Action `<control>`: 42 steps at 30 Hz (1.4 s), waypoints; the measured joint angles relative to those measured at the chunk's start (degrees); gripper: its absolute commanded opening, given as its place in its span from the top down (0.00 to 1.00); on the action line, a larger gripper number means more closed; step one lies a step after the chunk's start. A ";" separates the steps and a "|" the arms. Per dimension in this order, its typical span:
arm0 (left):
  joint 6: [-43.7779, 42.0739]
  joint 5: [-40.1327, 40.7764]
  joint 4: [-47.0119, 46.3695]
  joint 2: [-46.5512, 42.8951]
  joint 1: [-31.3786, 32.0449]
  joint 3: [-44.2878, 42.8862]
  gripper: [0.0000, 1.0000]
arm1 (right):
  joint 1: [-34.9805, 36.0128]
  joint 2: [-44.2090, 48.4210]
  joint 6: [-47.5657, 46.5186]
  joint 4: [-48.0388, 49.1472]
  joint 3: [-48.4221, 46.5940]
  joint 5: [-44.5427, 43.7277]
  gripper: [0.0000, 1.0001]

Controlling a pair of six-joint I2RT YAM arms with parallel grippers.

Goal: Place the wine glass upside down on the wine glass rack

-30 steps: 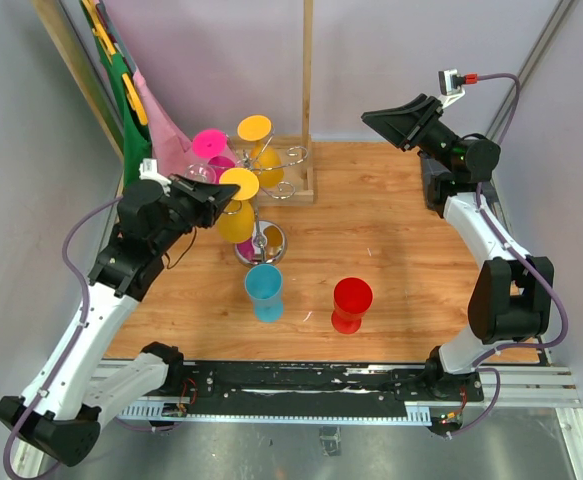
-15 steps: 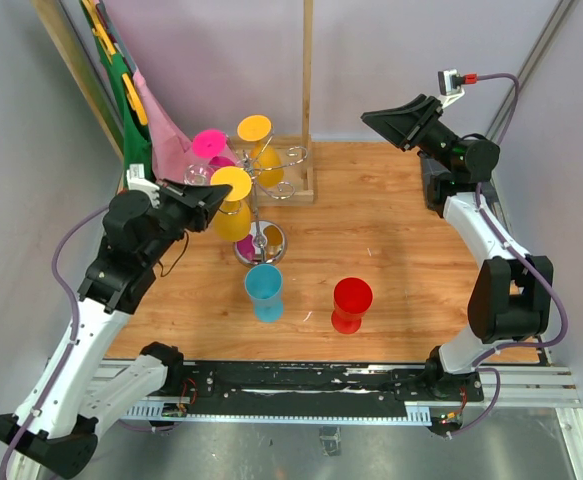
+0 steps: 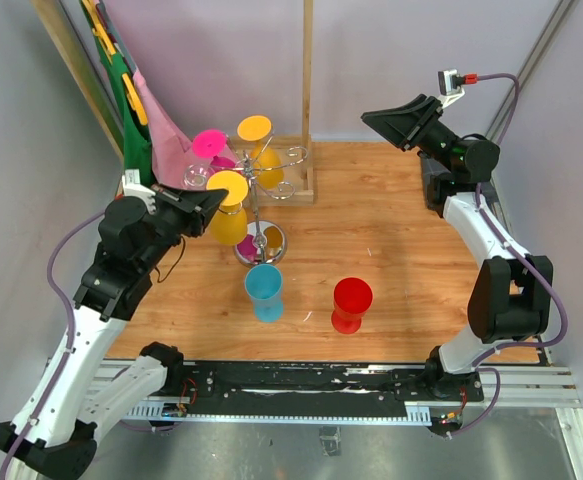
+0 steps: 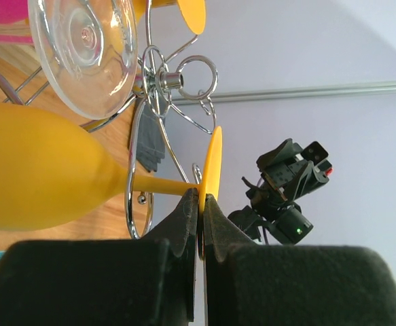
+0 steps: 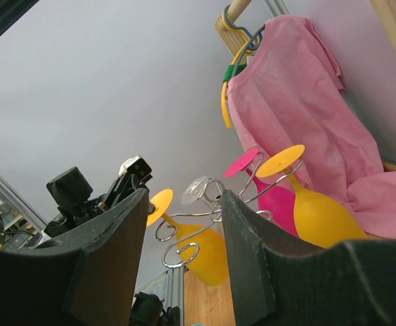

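My left gripper [image 3: 207, 198] is shut on the round foot of a yellow wine glass [image 3: 231, 215], which it holds upside down beside the silver wire rack [image 3: 261, 240]. In the left wrist view the gripper [image 4: 202, 204] pinches the foot edge. The glass [image 4: 41, 173] lies to the left and its stem crosses a curled rack arm [image 4: 135, 170]. I cannot tell whether the stem rests on the arm. My right gripper [image 3: 376, 118] is open and empty, raised high at the back right. Its wrist view [image 5: 184, 197] looks at the rack [image 5: 214, 204].
A pink glass [image 3: 209, 143], another yellow glass [image 3: 255, 128] and a clear glass [image 4: 82, 47] hang on the rack. A blue cup [image 3: 265, 290] and a red cup [image 3: 351, 303] stand in front. A wooden post [image 3: 307, 90] and pink cloth [image 3: 166, 140] are behind.
My left arm has drawn slightly left with the yellow glass still gripped. The right arm has not moved.
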State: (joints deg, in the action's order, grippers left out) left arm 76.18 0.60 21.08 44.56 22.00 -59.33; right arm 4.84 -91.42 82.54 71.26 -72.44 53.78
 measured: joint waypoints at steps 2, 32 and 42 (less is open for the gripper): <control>-0.02 0.04 0.24 -0.13 0.00 0.00 1.00 | 0.00 0.00 0.00 0.04 0.00 0.00 0.51; -1.77 -7.52 -0.04 0.15 0.00 3.56 1.00 | 0.00 -0.55 0.09 0.79 0.00 -0.02 0.51; -3.17 -7.80 0.39 -0.31 0.00 3.54 0.86 | 0.00 -0.57 0.31 0.92 0.02 0.00 0.51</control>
State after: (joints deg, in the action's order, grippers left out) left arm 73.01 -7.20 21.47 44.25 22.00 -55.79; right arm 4.84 -91.98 82.85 72.18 -72.42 53.78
